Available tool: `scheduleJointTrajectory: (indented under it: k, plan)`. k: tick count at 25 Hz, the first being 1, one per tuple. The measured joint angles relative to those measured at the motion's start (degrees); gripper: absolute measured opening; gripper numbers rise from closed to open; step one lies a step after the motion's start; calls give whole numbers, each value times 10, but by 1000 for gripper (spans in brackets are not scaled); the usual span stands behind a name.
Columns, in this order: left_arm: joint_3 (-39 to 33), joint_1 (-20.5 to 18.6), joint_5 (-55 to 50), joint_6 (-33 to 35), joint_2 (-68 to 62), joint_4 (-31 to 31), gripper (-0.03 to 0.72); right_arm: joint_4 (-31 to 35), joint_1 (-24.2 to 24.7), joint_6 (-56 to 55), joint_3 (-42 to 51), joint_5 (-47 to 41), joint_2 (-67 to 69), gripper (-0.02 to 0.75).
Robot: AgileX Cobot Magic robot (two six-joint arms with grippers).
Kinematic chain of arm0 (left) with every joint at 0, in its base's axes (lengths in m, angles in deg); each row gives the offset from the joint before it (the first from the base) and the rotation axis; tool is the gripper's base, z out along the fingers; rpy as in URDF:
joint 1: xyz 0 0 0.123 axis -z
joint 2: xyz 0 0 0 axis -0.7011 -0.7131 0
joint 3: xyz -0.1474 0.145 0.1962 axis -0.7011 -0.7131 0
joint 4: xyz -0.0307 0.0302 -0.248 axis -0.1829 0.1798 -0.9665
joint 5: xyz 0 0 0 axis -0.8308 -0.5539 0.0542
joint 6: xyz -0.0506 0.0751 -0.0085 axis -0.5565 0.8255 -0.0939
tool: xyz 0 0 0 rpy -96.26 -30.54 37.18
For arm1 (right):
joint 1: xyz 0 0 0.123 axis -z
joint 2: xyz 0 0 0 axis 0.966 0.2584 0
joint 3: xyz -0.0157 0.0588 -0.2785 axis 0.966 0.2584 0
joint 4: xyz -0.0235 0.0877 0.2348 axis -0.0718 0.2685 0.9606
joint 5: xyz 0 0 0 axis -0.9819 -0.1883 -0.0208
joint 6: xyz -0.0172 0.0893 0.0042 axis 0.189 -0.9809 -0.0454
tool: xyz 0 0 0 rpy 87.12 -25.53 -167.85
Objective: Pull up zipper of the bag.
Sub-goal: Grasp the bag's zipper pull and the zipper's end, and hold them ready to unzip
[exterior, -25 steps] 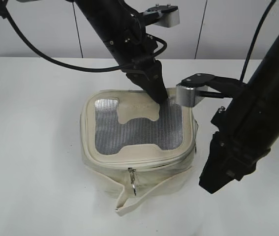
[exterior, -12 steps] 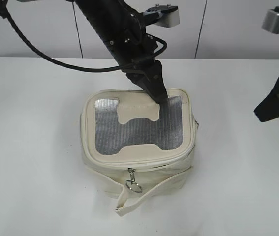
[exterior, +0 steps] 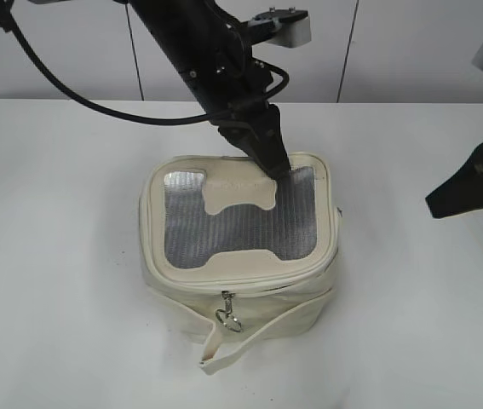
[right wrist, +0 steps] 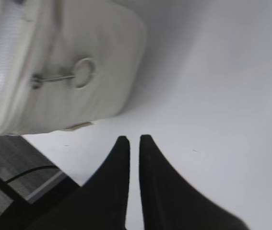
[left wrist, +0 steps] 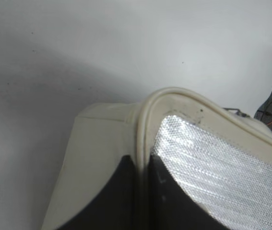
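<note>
I see the bag (exterior: pixel 239 256) mid-bench, its lid rim pinched by my left gripper (exterior: pixel 277 166). My right gripper (right wrist: pixel 130 140), nearly pressed together and empty, hangs toward the right edge. The slider ring (exterior: pixel 229 319) dangles loose; a misaimed regrasp could drag the bag.

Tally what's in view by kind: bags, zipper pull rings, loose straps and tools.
Bag: 1
Zipper pull rings: 1, at the front
Loose strap: 1
Tools: 2, left tool pressed on the lid's rear rim, right tool clear over the table
Total: 5
</note>
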Motion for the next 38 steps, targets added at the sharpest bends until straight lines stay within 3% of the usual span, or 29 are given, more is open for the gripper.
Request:
scheduleJointTrajectory:
  k: [3, 8, 14, 24, 29, 38]
  plan:
    - [0, 0, 0, 0, 0, 0, 38, 96, 0, 88, 37, -14, 0, 152]
    - [0, 0, 0, 0, 0, 0, 38, 180, 0, 178, 88, -18, 0, 335]
    - [0, 0, 0, 0, 0, 0, 38, 197, -7, 234, 93, -3, 0, 361]
    - [0, 0, 0, 0, 0, 0, 38, 199, -97, 284, 115, 118, 9, 460]
    - [0, 0, 0, 0, 0, 0, 38, 205, -102, 299, 115, 139, 48, 466]
    - [0, 0, 0, -1, 0, 0, 38, 295, -102, 394, 111, 142, 80, 467]
